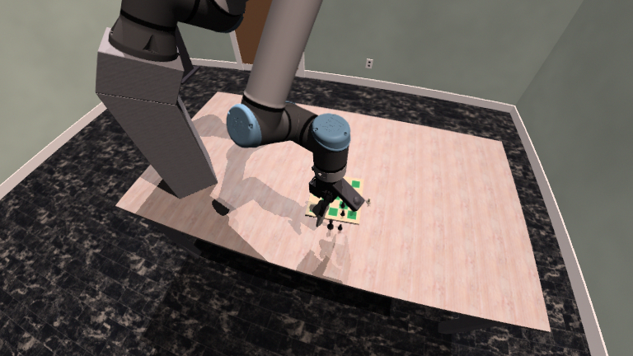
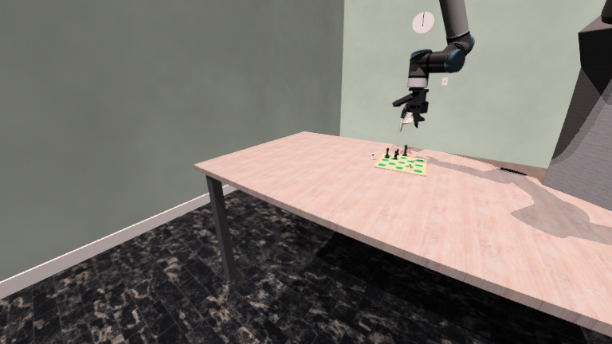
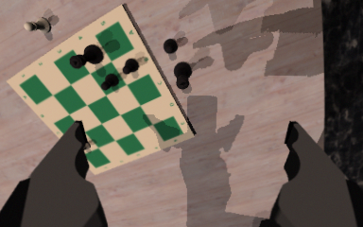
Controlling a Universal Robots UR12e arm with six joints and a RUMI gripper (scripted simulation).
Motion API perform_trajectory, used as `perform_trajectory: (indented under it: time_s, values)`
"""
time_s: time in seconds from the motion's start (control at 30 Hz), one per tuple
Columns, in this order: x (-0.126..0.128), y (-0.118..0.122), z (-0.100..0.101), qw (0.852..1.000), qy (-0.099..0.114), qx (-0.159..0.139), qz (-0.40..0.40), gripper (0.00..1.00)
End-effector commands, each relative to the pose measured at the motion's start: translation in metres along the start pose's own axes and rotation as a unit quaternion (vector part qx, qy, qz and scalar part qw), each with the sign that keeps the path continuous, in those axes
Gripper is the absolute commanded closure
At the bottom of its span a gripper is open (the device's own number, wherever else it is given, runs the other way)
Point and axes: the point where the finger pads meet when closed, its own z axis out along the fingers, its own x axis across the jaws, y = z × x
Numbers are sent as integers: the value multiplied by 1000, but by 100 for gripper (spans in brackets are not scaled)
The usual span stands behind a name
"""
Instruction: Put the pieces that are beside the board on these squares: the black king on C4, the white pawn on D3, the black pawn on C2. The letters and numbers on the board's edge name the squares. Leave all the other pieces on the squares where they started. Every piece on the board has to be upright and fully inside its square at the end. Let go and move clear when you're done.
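The black king (image 3: 182, 72) (image 1: 330, 225) (image 2: 405, 150) stands on the table beside the board's lettered edge. The black pawn (image 3: 170, 45) (image 1: 339, 227) stands close by it. The white pawn (image 3: 43, 24) (image 1: 368, 202) (image 2: 372, 157) stands off another edge. The board (image 3: 161, 144) (image 1: 361, 189) (image 2: 421, 173) carries a tall black piece (image 3: 93, 54) in row A, two smaller black pieces in row B, and a small white piece (image 2: 409, 166), partly hidden by a finger in the wrist view. My gripper (image 3: 185, 122) (image 2: 409, 129) is wide open and empty, high above the table.
The two smaller black pieces (image 3: 130, 65) (image 3: 112, 80) on the board stand close together. The arm's shadow falls across the table (image 1: 443, 221) (image 2: 315, 177) and part of the board. The table's edge shows at the right of the wrist view.
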Motion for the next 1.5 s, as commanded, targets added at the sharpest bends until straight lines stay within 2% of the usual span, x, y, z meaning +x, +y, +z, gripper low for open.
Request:
perform_trajectory:
  time_s: [0.0, 0.4, 0.83, 0.87, 1.47]
  values:
    - [-1, 0, 0, 999, -1, -1, -40, 0]
    - [-2, 1, 1, 996, -1, -1, -90, 0]
    - [-3, 2, 1, 995, -1, -1, -98, 0]
    - [-3, 2, 1, 995, -1, -1, -98, 75]
    - [-3, 2, 1, 995, -1, -1, -98, 75]
